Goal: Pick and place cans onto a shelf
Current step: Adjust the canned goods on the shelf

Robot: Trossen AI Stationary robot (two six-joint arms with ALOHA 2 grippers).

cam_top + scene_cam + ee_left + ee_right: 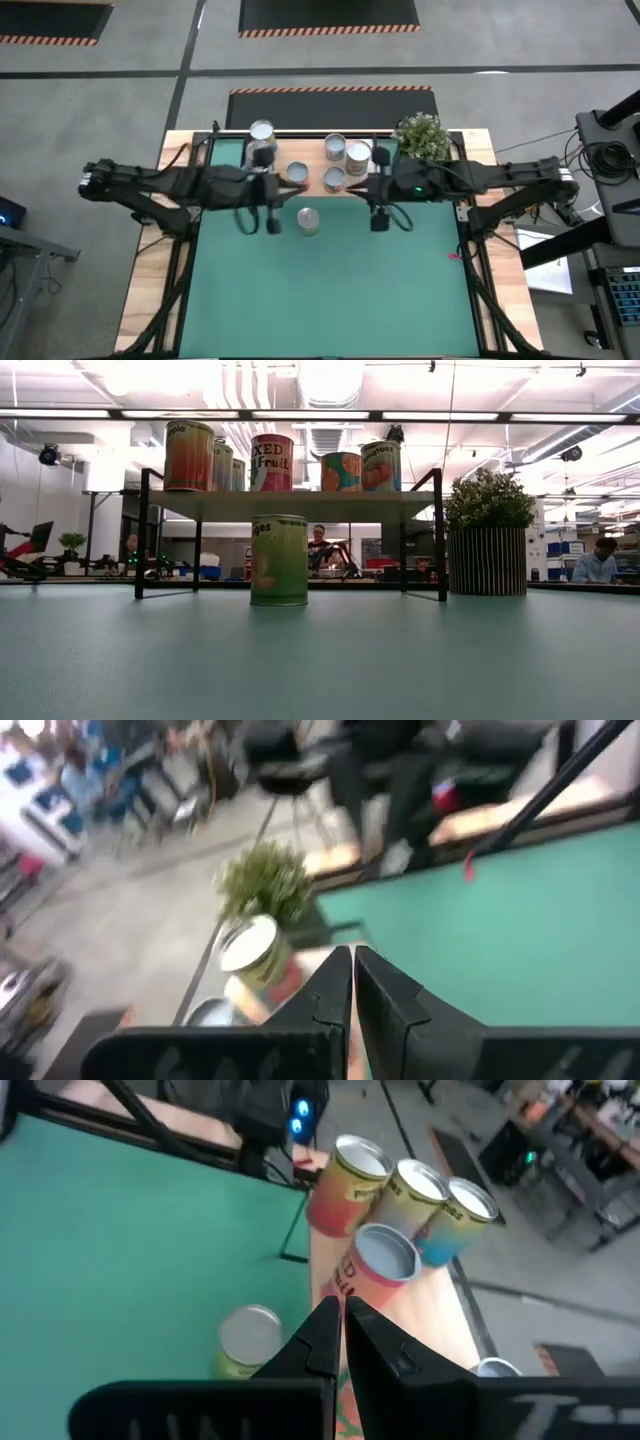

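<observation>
Above the mat, both hands — left hand [272, 226], right hand [379, 222] — closed, empty.

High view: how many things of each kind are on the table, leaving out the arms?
Small metal cans with silvery tops on the shelf: 7
Green-labelled metal can standing on the green mat: 1
Low light-wood shelf on black legs: 1
Potted green plant: 1
Total: 10

Dark jointed arms, black cables
</observation>
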